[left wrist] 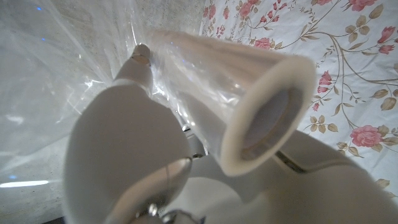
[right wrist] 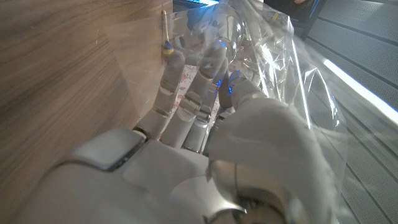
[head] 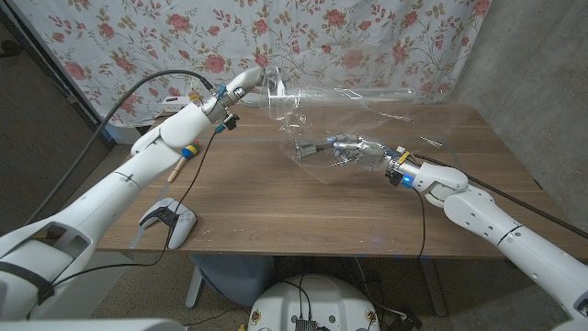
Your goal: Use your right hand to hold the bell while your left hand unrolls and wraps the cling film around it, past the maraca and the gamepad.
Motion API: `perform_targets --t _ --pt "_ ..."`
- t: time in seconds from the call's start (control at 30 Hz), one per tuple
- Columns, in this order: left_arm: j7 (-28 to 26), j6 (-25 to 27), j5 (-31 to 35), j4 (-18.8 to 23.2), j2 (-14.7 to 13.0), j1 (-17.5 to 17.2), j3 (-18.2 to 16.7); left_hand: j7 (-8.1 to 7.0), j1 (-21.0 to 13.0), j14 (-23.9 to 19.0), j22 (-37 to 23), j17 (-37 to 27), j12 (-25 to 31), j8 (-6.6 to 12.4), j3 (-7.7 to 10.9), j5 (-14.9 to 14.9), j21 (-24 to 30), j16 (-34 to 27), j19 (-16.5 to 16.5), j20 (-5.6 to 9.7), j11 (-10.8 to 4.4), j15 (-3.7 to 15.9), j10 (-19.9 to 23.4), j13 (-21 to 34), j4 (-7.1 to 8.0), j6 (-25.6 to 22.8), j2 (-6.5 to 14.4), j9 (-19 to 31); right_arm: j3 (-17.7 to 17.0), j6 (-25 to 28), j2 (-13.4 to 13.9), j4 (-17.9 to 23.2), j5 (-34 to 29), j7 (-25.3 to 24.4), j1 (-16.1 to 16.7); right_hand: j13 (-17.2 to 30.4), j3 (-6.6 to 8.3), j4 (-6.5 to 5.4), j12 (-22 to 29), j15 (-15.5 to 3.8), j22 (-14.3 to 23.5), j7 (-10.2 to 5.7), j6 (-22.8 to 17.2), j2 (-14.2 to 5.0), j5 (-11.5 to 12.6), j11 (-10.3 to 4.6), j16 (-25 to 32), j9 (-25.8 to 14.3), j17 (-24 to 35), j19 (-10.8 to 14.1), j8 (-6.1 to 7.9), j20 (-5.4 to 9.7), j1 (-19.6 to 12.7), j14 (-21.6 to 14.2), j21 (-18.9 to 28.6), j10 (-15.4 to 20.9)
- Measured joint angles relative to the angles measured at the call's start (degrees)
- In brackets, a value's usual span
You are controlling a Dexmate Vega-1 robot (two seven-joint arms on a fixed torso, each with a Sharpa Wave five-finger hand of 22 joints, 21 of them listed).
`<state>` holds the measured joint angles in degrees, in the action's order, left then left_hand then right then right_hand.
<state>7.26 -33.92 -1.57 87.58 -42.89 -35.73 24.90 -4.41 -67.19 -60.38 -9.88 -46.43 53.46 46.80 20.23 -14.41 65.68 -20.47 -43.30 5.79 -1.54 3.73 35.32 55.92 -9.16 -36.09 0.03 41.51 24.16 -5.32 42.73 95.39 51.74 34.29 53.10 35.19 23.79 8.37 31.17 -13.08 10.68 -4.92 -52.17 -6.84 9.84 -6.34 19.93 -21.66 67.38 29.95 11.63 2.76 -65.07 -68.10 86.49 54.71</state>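
My right hand [head: 360, 149] holds the bell [head: 308, 150] above the middle of the table, and clear film is bunched around both. In the right wrist view my right hand [right wrist: 186, 143] has its fingers curled under crinkled film [right wrist: 292, 81]. My left hand [head: 241, 85] grips the cling film roll [head: 272, 88] raised over the table's far side. A loose sheet [head: 367, 106] runs from the roll down to the bell. Up close, the roll [left wrist: 249, 99] lies across my left hand [left wrist: 124, 143]. The maraca [head: 186, 154] and the white gamepad [head: 170, 219] lie at the table's left.
A floral curtain [head: 367, 37] hangs behind the table. A thin small item [head: 430, 141] lies at the table's right. Cables trail along my left arm [head: 138, 92]. Bare wood [head: 303, 216] stretches along the table's front.
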Motion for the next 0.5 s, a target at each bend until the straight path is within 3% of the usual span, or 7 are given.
perform_targets --t 0.5 --pt "-0.11 -1.24 -1.88 0.75 -0.23 -1.69 -1.40 0.00 -0.06 0.00 0.00 0.17 -0.06 -0.11 0.00 0.05 0.00 -0.01 -0.07 -0.11 -0.01 0.00 -0.01 0.34 0.00 0.00 -0.06 0.01 0.55 0.60 -0.41 -0.39 -0.95 -1.88 -0.12 0.01 0.00 0.00 0.00 0.00 0.00 -0.01 0.01 0.00 0.00 0.10 0.00 0.02 0.04 0.00 -0.03 0.00 0.00 0.00 0.00 0.08"
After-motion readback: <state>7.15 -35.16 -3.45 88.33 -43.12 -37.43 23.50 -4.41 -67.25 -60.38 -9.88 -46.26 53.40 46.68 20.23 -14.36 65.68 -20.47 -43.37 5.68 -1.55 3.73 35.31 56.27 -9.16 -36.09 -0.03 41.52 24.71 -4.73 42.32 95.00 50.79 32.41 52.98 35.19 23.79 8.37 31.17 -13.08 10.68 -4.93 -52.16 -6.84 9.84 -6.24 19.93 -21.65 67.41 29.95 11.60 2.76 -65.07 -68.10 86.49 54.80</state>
